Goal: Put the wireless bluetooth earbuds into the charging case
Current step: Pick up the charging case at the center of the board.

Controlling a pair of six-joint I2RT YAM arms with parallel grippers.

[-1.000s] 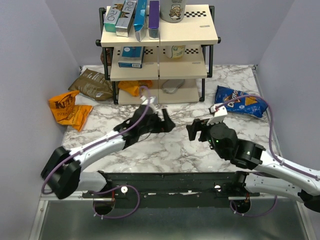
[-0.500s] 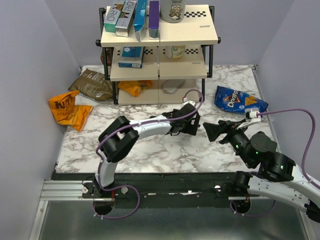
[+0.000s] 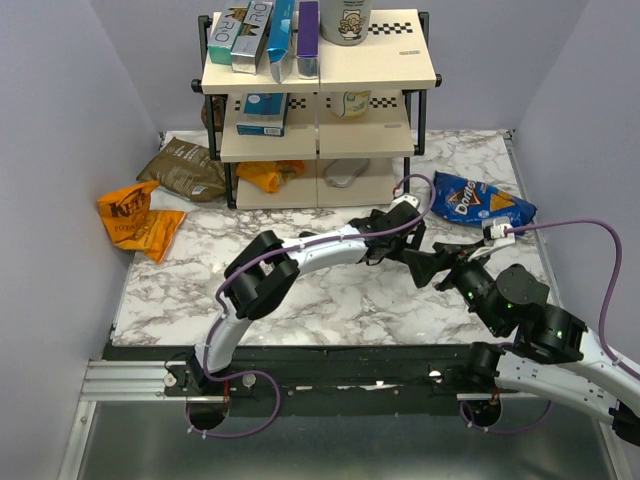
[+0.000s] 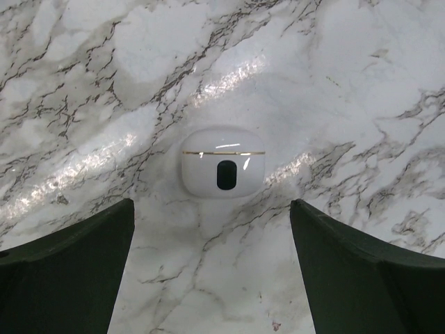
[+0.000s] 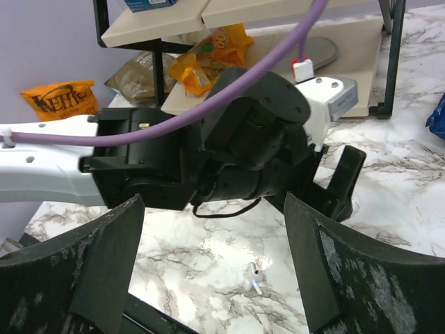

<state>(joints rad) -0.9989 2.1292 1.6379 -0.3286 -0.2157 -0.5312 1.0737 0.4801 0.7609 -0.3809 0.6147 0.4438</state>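
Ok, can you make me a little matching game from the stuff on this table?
Things:
1. small glossy white oval case
2. tiny white earbuds
3. blue crisp bag

Descriptions:
a. right of the wooden shelf rack
b. lid shut
c. a loose pair, side by side

Pairs: 1-b, 2-c, 3-a

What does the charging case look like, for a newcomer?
On the marble table, look ahead of the open left hand. The charging case lies closed there: a glossy white pebble with gold seam and dark oval spot, far bigger than the white earbuds.
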